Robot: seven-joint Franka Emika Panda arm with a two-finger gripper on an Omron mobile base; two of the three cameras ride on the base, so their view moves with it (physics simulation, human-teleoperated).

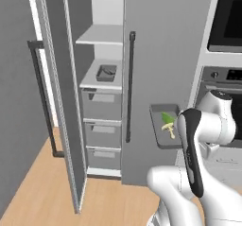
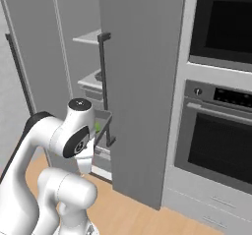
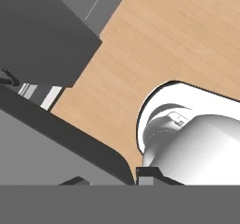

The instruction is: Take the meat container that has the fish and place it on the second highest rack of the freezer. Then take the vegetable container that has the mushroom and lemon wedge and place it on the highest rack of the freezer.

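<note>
The freezer stands open, its door swung out to the left. On its second highest rack sits the grey meat container with the dark fish in it. The highest rack is bare. The grey vegetable container hangs in the air in front of the closed grey door, carrying the green lemon wedge and the cream mushroom. Its right edge runs behind my arm. In the hand view my gripper is shut on this container, whose dark body crosses the fingertips.
A closed grey door with a long dark bar handle stands right of the open freezer. A black oven is built into the wall at the right. Grey drawers fill the freezer's lower part. Wooden floor lies below.
</note>
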